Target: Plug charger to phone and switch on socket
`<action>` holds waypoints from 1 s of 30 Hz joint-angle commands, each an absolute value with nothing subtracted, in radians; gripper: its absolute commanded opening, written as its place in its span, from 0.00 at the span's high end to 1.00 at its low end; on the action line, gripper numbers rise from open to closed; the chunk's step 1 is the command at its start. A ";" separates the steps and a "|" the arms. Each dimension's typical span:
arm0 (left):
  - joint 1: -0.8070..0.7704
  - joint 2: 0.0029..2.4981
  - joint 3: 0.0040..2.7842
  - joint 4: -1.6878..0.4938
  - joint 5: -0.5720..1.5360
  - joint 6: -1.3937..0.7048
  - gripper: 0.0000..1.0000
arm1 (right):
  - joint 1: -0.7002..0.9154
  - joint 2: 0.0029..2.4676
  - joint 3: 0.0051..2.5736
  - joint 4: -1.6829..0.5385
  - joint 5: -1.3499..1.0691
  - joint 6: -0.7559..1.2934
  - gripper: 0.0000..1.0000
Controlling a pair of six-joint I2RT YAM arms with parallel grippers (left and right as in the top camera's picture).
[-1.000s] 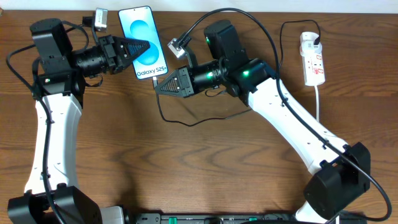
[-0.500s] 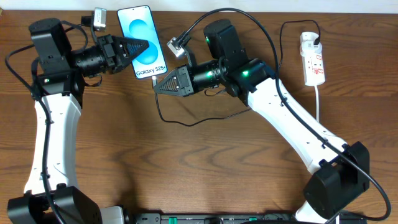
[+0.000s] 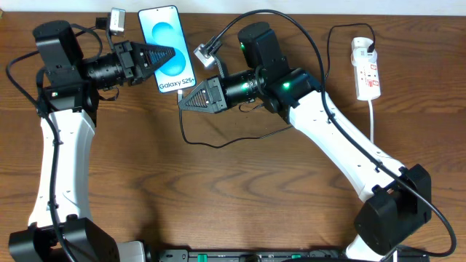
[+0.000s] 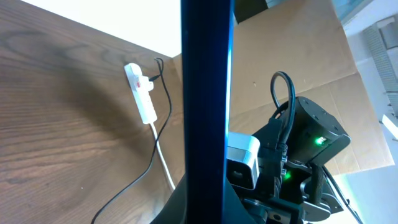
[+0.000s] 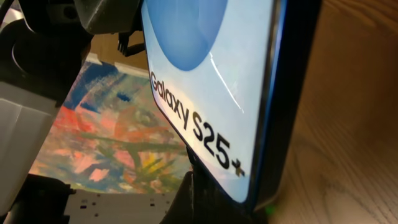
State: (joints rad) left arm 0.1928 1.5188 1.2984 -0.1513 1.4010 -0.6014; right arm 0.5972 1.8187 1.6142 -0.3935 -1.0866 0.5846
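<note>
While the left gripper is clamped on the phone, one finger lying across the blue screen, the phone is held up well above the worktop with its "Galaxy S25" end turned toward the right arm. In the left wrist view the phone shows edge-on as a dark upright bar with a blue rim. The right gripper has its fingers drawn together to a point just beside the phone's lower corner, and the thin black cable of the charger leaves that point, so it appears closed on the plug end, with the small light-coloured plug showing at the phone's bottom edge. In the right wrist view the phone's lettered end fills the frame, very close. The cable loops across the wood below the right arm. The socket lies well apart at the right edge, a black adapter at its far end and its white cord running toward the near side
</note>
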 commanded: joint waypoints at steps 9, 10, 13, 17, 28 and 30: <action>0.188 1.507 1.328 -0.147 1.524 -0.551 0.93 | 0.599 1.818 1.622 -0.374 -1.122 0.569 0.99; 0.188 1.507 1.328 -0.147 1.530 -0.550 0.93 | 0.596 1.818 1.623 -0.374 -1.133 0.569 0.99; 0.188 1.507 1.328 -0.147 1.537 -0.543 0.93 | 0.593 1.818 1.623 -0.376 -1.146 0.567 0.99; 0.188 1.507 1.328 -0.147 1.537 -0.543 0.93 | 0.590 1.818 1.622 -0.377 -1.163 0.563 0.99; 0.188 1.507 1.328 -0.147 1.537 -0.543 0.93 | 0.590 1.818 1.622 -0.377 -1.181 0.552 0.99; 0.188 1.507 1.328 -0.147 1.537 -0.543 0.93 | 0.590 1.818 1.622 -0.378 -1.181 0.544 0.99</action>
State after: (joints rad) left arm 0.1928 1.5188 1.2984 -0.1497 1.4796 -0.5747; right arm 0.5961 1.8187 1.6142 -0.3935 -1.1679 0.5735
